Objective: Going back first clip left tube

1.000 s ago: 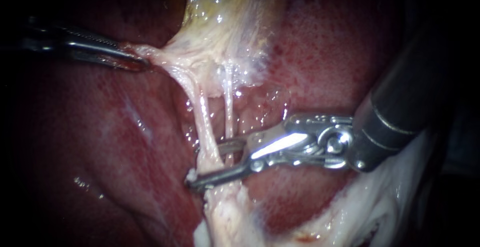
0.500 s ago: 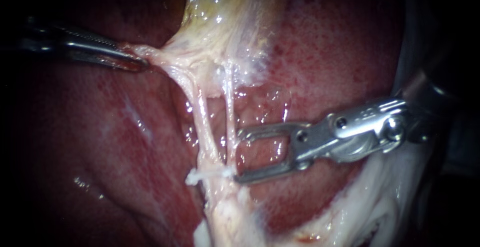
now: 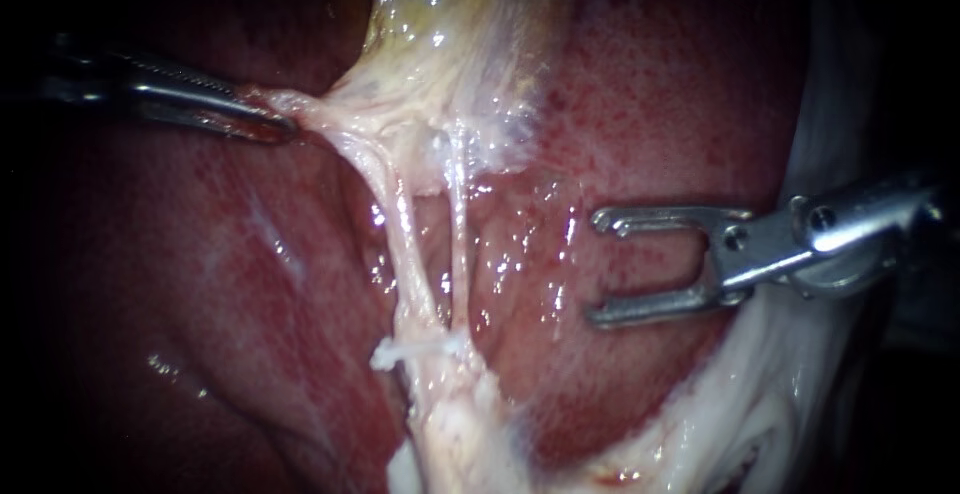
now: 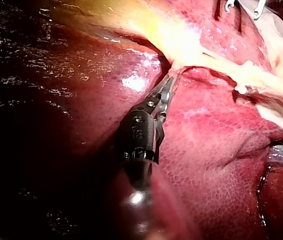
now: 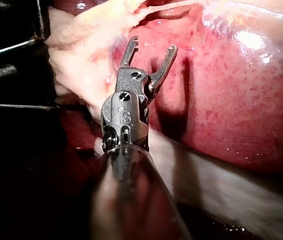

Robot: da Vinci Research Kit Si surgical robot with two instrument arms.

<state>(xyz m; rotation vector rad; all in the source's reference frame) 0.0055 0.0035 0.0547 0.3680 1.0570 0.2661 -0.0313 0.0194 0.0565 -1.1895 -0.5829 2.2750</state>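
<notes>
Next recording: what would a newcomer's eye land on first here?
The shiny right instrument, wide open and empty, lies over the red liver, clear of the tubes. At the middle, those two pale tubes stretch taut below the yellowish gallbladder. The left instrument, coming in from the left, grips the pale tissue beside it.

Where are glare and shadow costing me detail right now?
Endoscope view: left instrument sits in dark margin, glints speckle the liver. Right wrist view: right instrument throws shadows on the liver. Left wrist view: glare patch on liver beside its jaws.
</notes>
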